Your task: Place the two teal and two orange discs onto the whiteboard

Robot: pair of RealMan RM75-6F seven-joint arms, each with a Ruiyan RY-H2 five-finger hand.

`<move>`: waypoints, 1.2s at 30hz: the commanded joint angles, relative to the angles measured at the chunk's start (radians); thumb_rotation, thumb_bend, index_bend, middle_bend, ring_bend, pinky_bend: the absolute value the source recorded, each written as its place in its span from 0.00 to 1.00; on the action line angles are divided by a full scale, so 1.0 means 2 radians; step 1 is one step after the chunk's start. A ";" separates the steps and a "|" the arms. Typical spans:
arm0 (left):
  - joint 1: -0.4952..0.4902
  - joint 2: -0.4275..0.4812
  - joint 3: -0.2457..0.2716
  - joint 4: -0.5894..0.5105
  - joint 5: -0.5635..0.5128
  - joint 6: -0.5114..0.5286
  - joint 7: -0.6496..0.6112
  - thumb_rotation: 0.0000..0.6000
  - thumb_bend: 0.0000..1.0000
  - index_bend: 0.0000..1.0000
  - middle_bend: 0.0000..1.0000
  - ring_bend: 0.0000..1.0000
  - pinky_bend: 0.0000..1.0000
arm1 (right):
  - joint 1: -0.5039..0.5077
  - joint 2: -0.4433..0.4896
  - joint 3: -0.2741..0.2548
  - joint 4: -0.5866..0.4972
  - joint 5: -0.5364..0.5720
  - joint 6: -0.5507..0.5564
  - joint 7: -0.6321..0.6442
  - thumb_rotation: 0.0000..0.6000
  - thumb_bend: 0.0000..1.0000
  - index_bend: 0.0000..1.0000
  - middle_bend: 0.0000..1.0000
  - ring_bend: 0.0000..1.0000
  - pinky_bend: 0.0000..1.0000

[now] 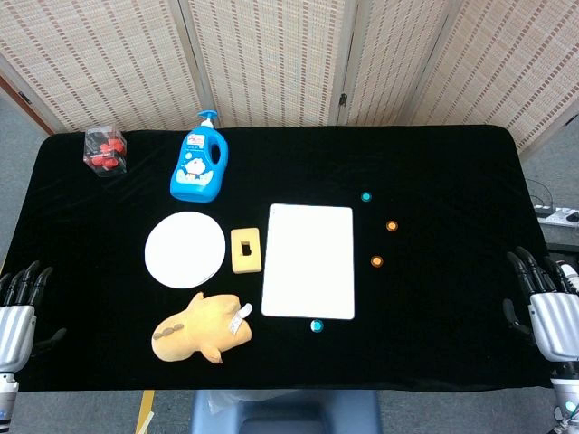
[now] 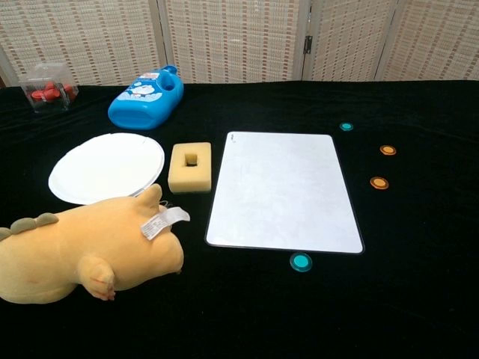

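Whiteboard (image 1: pixel 308 260) lies flat near mid-bench, nothing on it. All four discs sit on the black cloth off the board. Near teal disc (image 1: pixel 317 325) lies just off the board's front edge, toward its right corner. Far teal disc (image 1: pixel 366 195) lies past the far right corner. Two orange discs, far (image 1: pixel 392 225) and near (image 1: pixel 376 261), lie to the right of the board, apart from its edge and from each other.

Open cloth runs from the discs right to the bench (image 1: pixel 452 163) edge, and along the front.

Left of the board: sponge (image 1: pixel 246 250) just beside it, then plate (image 1: pixel 185 249); plush toy (image 1: pixel 201 327) in front of those; blue bottle (image 1: pixel 199 165) and a clear box of red items (image 1: pixel 105 151) at the back.

Left hand (image 1: pixel 18 306) at the front left corner, right hand (image 1: pixel 547 303) at the right edge; both released, fingers apart, holding nothing.

Woven screens (image 1: pixel 289 54) stand behind the bench.
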 commanded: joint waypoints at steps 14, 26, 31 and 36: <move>0.006 -0.005 0.001 0.014 0.017 0.017 -0.023 1.00 0.20 0.03 0.06 0.12 0.00 | 0.005 0.009 -0.004 -0.017 -0.003 -0.014 -0.006 1.00 0.55 0.02 0.11 0.20 0.07; 0.006 -0.005 0.003 0.013 0.020 0.014 -0.026 1.00 0.20 0.03 0.06 0.13 0.00 | 0.051 0.006 -0.017 -0.031 -0.074 -0.055 -0.007 1.00 0.55 0.17 0.11 0.10 0.03; 0.007 -0.006 0.004 0.013 0.020 0.014 -0.022 1.00 0.20 0.03 0.06 0.14 0.00 | 0.098 -0.004 -0.018 -0.046 -0.113 -0.106 -0.038 1.00 0.55 0.27 0.10 0.05 0.00; 0.010 -0.008 0.006 0.009 0.023 0.016 -0.024 1.00 0.20 0.03 0.06 0.14 0.00 | 0.154 -0.028 -0.012 -0.056 -0.120 -0.183 -0.069 1.00 0.55 0.35 0.10 0.02 0.00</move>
